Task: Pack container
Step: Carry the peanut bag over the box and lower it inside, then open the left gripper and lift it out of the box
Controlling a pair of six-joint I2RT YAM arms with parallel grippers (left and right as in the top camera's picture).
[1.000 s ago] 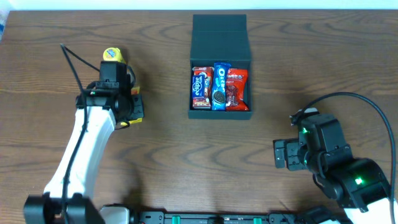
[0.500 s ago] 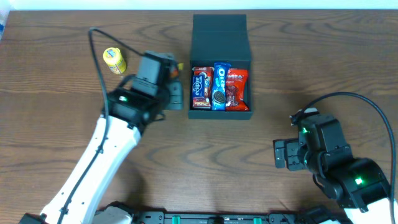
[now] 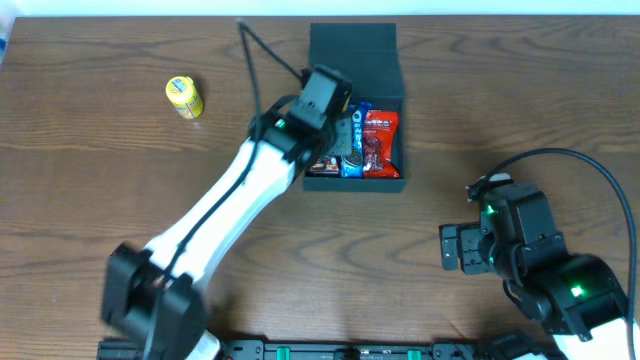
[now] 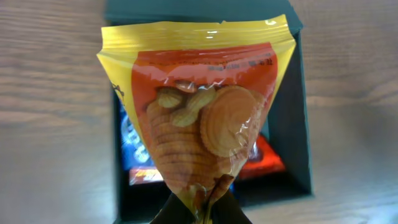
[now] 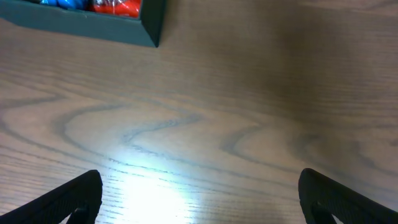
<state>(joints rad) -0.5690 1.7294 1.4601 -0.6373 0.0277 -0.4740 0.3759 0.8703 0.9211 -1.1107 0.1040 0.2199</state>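
1. A desk (image 3: 520, 110) with a dark brown wood-grain top fills almost the whole overhead view, its grain running in long wavy streaks from side to side.
2. Past the desk's far edge lies a narrow pale strip (image 3: 150, 8); whether it is wall or floor cannot be told.
3. In the right wrist view the wood looks lighter, and a bright patch of glare (image 5: 149, 190) lies on it.
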